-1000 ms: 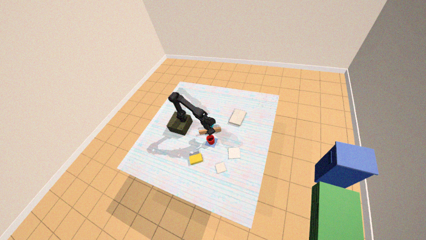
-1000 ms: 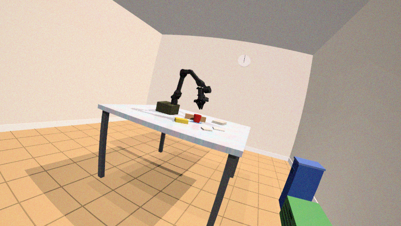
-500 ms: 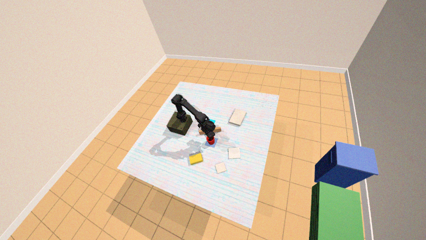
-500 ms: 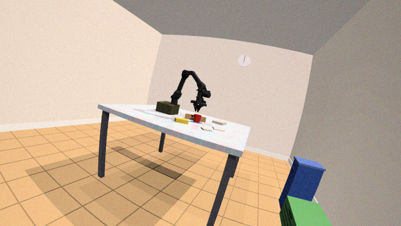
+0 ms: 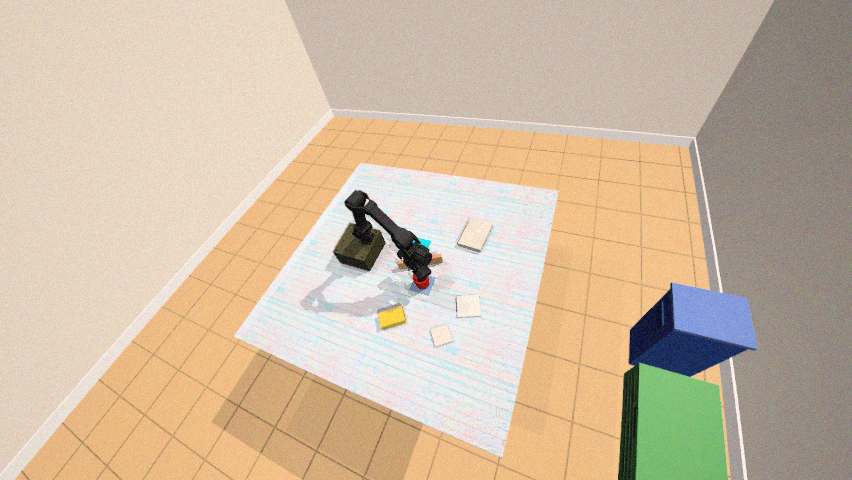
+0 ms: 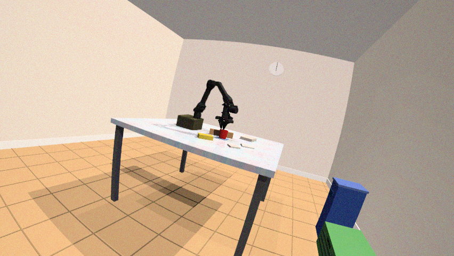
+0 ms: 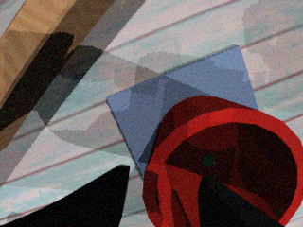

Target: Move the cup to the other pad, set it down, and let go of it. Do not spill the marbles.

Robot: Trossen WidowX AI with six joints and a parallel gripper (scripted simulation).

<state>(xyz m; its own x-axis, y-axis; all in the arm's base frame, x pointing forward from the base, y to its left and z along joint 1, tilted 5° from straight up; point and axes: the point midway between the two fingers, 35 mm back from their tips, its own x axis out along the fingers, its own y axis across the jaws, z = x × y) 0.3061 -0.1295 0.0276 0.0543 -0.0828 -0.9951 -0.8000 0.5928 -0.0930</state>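
A red cup [image 5: 422,282] [image 6: 223,134] [image 7: 240,146] stands upright on a blue-grey pad [image 5: 425,290] [image 7: 208,78]. A small green marble [image 7: 208,162] shows inside it. My gripper [image 5: 419,271] [image 6: 221,126] [image 7: 165,181] reaches down over the cup's rim. One finger is inside the cup and the other outside its near wall, with a gap left beside the wall. The fingers are partly open and do not clamp the wall. A cyan pad [image 5: 425,242] lies behind a wooden block [image 5: 438,258] [image 7: 44,19].
A yellow block [image 5: 391,316] [image 6: 205,136] lies at the front left of the cup. Three pale flat tiles [image 5: 475,233] [image 5: 468,305] [image 5: 441,335] lie to the right. The arm's base [image 5: 358,248] stands to the left. Blue and green boxes [image 5: 691,327] stand on the floor.
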